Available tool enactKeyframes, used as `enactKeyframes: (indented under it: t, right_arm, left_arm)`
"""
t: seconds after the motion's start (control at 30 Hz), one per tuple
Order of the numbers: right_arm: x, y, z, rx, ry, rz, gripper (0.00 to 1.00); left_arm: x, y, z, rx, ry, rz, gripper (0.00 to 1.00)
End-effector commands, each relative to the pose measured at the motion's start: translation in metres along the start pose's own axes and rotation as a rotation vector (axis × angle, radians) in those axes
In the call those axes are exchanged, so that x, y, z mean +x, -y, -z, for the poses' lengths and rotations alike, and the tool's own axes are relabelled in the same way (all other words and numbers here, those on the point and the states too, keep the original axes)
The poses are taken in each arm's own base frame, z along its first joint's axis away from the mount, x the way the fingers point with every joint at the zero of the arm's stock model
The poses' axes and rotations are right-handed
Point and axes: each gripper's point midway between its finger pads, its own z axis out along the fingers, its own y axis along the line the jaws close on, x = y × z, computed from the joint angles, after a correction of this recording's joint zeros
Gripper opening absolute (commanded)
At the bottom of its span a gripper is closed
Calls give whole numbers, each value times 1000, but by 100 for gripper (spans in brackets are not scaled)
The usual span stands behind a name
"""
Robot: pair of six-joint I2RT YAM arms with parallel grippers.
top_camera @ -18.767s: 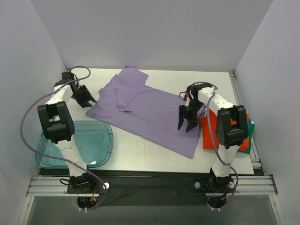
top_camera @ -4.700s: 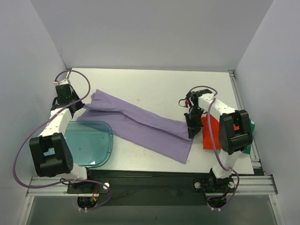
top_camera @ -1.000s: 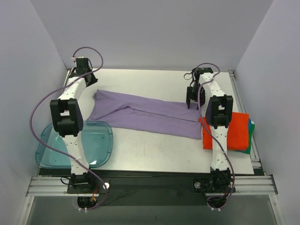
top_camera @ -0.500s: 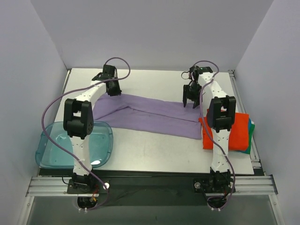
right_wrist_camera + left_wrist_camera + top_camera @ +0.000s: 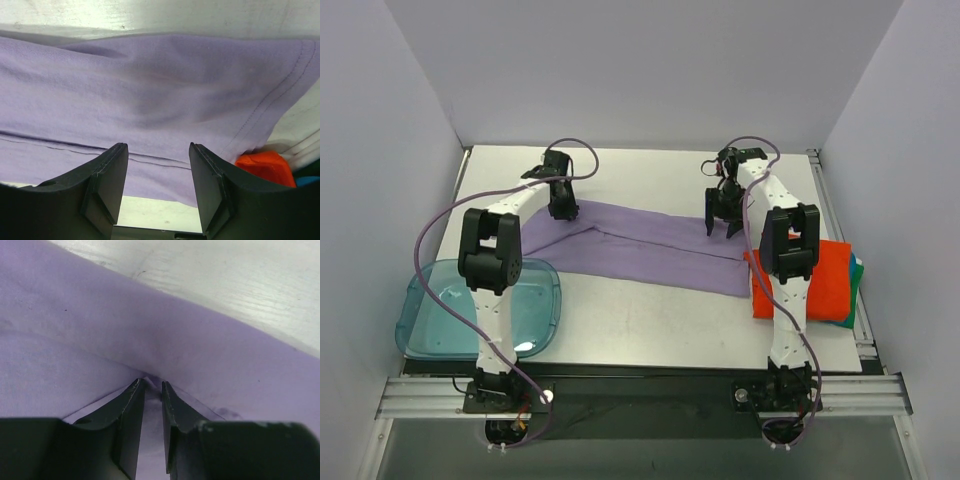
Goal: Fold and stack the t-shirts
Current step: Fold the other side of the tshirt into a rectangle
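Note:
The lavender t-shirt [image 5: 640,245] lies folded into a long band across the middle of the table. My left gripper [image 5: 563,209] is down on the band's back left edge. In the left wrist view its jaws [image 5: 153,385] stand nearly together, pinching a small pucker of the lavender cloth [image 5: 75,340]. My right gripper [image 5: 722,226] is open over the band's right end. In the right wrist view [image 5: 158,150] its fingers straddle the lavender cloth [image 5: 150,90] without holding it. The orange-red t-shirt [image 5: 825,280] lies folded at the right edge on a green-teal shirt [image 5: 858,272] that shows only as an edge.
A translucent blue tray [image 5: 430,320] sits at the near left, overhanging the table's front edge. White walls close the left, back and right sides. The orange-red shirt's corner [image 5: 265,167] shows just past the lavender hem. Bare table [image 5: 150,15] lies behind the shirt.
My left gripper has moved right from the back left corner onto the shirt's back edge and closed on it. My right gripper has shifted farther back over the shirt's right end.

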Motion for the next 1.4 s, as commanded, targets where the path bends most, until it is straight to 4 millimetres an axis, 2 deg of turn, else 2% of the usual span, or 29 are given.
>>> enactKeyframes:
  t: [0.0,0.23,0.6,0.7,0.73,0.9,1.07,1.37]
  right_arm:
    - [5,-4,25,-11,23,21,52]
    - [7,-7,25,-10,22,27,52]
    - [12,-9,27,-8,19,44,52]
    - [13,-9,27,-8,16,44,52]
    - [13,-10,28,-8,19,45,52]
    - [14,-8,29,4,22,42,52]
    - [19,-7,25,8,2,33,52]
    - [35,-3,-5,29,-103,0,52]
  left_arm:
    - [3,-6,-4,-33,5,-11,32]
    - [7,-10,-6,-43,4,-18,35]
    - [15,-12,-18,-40,-11,-30,35]
    - [20,-11,-24,-34,-30,-40,27]
    - [20,-11,-23,-33,-33,-40,20]
    - [12,-9,-15,-29,-4,-38,0]
    - [7,-6,-5,-16,14,-33,0]
    - [-2,2,23,19,70,-4,0]
